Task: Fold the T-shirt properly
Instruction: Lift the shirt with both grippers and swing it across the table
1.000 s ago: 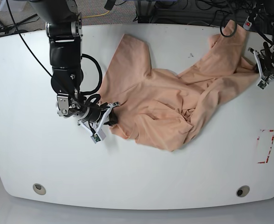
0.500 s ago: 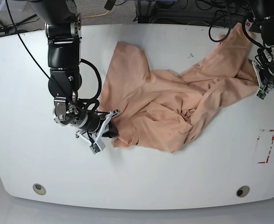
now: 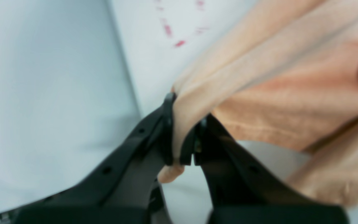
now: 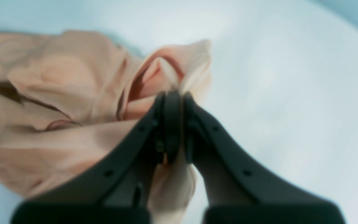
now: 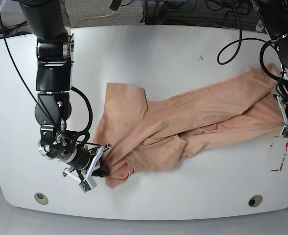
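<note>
Stretching between grippers, peach T-shirt (image 5: 193,122)

one T-shirt (image 5: 183,129), two tools, one table (image 5: 149,54)

T-shirt (image 5: 183,132) on table (image 5: 149,54) | between left end effector (image 5: 284,117) and right end effector (image 5: 99,164)

The T-shirt (image 5: 193,115) looks like soft matt cloth, all creased, the table (image 5: 158,54) is smooth slightly glossy white, and the gripper fingers (image 3: 228,161) are matt black plastic.
</note>
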`<state>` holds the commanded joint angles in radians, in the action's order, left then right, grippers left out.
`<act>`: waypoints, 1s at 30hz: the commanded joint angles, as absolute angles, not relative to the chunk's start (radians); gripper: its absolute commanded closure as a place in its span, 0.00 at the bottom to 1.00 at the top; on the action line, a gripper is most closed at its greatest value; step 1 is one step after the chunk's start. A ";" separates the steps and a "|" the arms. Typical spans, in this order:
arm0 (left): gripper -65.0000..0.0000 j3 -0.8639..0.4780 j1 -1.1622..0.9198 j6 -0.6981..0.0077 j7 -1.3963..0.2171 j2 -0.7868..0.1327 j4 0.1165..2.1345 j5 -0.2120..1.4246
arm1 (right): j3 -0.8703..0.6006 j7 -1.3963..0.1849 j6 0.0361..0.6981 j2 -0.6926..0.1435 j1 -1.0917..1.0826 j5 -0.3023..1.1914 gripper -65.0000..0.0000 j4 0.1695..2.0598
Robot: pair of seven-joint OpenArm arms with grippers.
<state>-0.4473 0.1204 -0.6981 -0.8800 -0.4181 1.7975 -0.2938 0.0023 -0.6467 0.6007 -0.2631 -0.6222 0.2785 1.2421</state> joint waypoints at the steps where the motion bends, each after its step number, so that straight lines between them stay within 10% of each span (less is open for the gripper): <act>1: 0.99 -0.447 0.157 -0.698 -0.911 -0.418 1.799 -0.294 | 0.002 -0.647 0.601 -0.274 -0.645 0.278 1.00 1.242; 30: 0.99 -0.447 0.403 -0.698 -1.055 -0.473 1.821 -0.295 | -0.094 -0.808 0.610 -0.404 -0.880 0.288 1.00 1.283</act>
